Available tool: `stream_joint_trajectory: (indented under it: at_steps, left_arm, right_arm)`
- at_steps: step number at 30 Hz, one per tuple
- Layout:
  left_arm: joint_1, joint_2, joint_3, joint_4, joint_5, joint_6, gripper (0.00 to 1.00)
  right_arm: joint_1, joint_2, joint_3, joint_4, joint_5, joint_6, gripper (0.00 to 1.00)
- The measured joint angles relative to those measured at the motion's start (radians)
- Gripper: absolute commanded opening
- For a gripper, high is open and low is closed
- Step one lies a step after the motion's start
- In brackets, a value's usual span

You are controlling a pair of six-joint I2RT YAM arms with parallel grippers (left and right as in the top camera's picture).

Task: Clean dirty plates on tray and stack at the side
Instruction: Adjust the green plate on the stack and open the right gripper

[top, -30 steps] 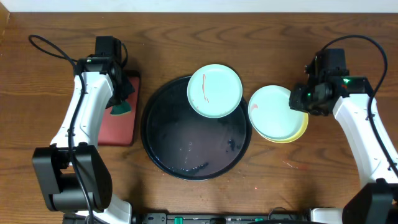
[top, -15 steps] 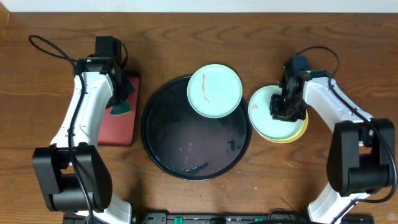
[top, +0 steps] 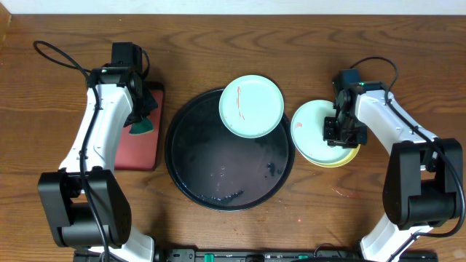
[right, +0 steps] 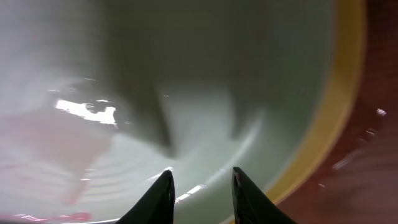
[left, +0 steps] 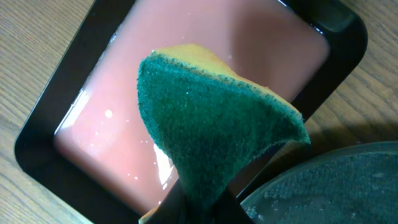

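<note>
The left claw (left: 196, 208) pinches a green sponge (left: 211, 124) over the red rectangular tray (top: 142, 153). The right claw (right: 199, 186), fingers a little apart, hangs over a pale green round plate (top: 309, 131). That plate is stacked on a yellow plate (top: 351, 155) beside the big round black tray (top: 218, 175), which holds a red-smeared green plate (top: 251, 107).

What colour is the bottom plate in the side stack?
Yellow: the round bottom plate shows best in the right wrist view.

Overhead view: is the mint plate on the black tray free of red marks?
No, the mint plate on the black tray shows a thin red smear left of its centre.
</note>
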State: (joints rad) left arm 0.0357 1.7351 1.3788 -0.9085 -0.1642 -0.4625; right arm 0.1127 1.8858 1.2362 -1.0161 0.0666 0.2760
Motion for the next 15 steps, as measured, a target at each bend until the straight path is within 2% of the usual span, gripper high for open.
stream_joint_trajectory:
  at_steps: [15]
  left_arm:
    - [0.0, 0.0, 0.0, 0.0, 0.0, 0.0, 0.07]
  right_arm:
    - [0.0, 0.0, 0.0, -0.064, 0.148, -0.002, 0.3]
